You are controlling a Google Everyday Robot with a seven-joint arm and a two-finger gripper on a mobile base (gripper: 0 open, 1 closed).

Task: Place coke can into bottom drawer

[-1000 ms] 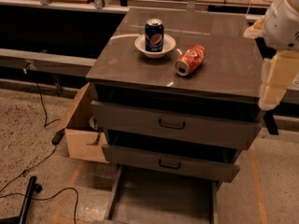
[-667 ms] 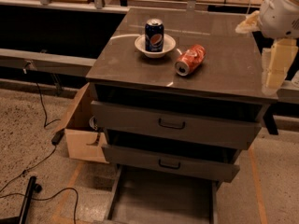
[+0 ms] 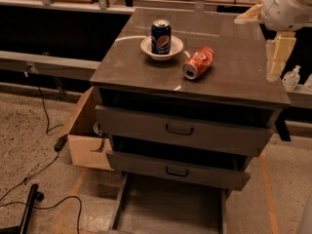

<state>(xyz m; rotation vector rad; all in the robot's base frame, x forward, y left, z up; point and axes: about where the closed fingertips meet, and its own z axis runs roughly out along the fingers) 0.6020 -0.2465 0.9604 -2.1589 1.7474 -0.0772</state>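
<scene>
Step in hand: you are at the approach, before any grasp; the coke can is not yet picked up
Coke can: it lies on its side on the worktop, silver top turned toward the front edge, just right of the white bowl that holds the upright Pepsi can; nothing touches it
Gripper: the gripper hangs at the far right, over the right edge of the worktop, well apart from the coke can; it holds nothing and touches nothing that you can see; it is fully open
Bottom drawer: the bottom drawer is pulled out at the foot of the cabinet, flat grey floor showing; the two upper drawers stand slightly ajar above it
Next move: likely a reach left and down onto the can, closing across its round body, since it may roll; keep off the bowl
After that: carry it past the front edge and down into the drawer, minding the upper drawer fronts
</scene>
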